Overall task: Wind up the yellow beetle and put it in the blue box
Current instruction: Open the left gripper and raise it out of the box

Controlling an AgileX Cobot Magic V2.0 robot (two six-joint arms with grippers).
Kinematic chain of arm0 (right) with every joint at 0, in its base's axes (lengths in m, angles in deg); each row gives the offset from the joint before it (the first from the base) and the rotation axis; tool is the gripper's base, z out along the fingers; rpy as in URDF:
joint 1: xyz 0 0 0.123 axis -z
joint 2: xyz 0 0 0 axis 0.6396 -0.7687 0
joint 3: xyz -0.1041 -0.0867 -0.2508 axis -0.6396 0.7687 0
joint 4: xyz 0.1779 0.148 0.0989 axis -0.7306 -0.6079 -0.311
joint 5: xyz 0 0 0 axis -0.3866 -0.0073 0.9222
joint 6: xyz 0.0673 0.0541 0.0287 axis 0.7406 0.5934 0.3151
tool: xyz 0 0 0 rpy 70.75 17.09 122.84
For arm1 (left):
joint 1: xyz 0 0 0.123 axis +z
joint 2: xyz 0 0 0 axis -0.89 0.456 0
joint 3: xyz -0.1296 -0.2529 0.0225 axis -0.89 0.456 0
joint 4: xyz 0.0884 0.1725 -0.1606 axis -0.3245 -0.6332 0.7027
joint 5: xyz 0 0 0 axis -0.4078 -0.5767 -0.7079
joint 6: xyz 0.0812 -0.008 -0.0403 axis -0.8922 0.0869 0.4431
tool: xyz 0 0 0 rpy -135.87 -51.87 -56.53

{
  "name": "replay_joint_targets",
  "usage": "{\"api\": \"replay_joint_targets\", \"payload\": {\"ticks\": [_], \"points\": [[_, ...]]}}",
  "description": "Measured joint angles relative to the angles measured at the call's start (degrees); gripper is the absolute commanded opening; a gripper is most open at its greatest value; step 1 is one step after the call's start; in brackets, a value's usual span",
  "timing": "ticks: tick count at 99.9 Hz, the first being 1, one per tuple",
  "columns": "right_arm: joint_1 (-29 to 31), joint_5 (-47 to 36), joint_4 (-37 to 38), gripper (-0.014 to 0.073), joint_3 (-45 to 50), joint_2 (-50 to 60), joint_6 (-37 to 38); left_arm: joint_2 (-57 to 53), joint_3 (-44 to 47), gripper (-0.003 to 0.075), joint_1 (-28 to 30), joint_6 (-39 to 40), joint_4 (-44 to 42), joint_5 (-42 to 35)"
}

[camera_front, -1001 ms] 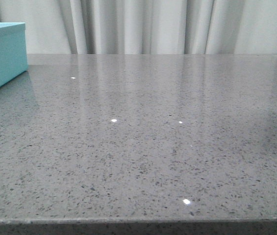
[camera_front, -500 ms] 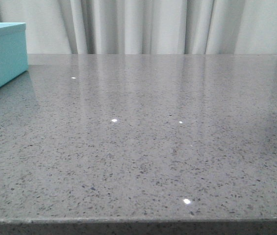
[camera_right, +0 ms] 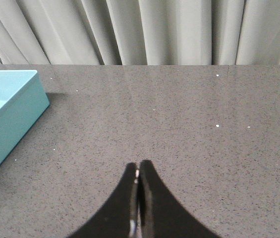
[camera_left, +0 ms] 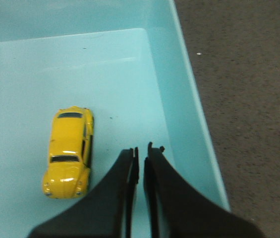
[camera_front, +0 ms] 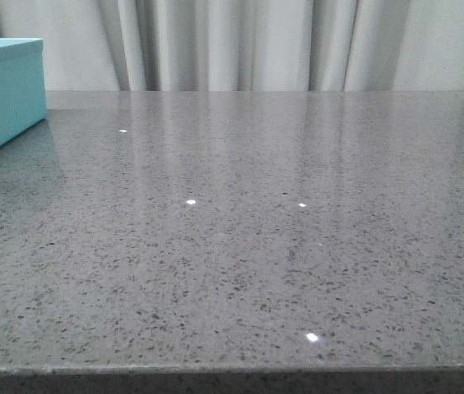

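Observation:
The yellow beetle (camera_left: 69, 151) lies on its wheels on the floor of the blue box (camera_left: 195, 101), seen in the left wrist view. My left gripper (camera_left: 142, 148) hangs above the box floor, just beside the car and apart from it. Its jaws are almost together and hold nothing. The blue box also shows at the table's left in the front view (camera_front: 2, 94) and in the right wrist view (camera_right: 6, 114). My right gripper (camera_right: 139, 164) is shut and empty above the bare table, to the right of the box. Neither gripper shows in the front view.
The grey speckled table (camera_front: 240, 246) runs to a front edge near the camera. Pale curtains (camera_front: 240, 41) hang behind its far edge. The box wall (camera_left: 179, 54) stands between the car and the open tabletop.

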Motion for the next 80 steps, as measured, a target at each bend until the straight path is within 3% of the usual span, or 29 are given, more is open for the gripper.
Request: {"api": "replay_joint_targets", "payload": {"ticks": [14, 45, 80], "points": [[0.0, -1.92, 1.75, -0.0118, 2.78, 1.17, 0.0, -8.09, 6.17, -0.0018, 0.0, -1.75, 5.48, -0.27], [0.0, -10.26, 4.02, -0.0118, 10.05, 1.53, 0.0, -24.89, 19.9, -0.0019, 0.0, -2.83, 7.26, -6.42], [0.0, -21.35, 4.92, -0.0118, 21.49, 5.83, 0.0, -37.75, 35.67, -0.0019, -5.39, -6.51, 7.7, -14.75]]}}
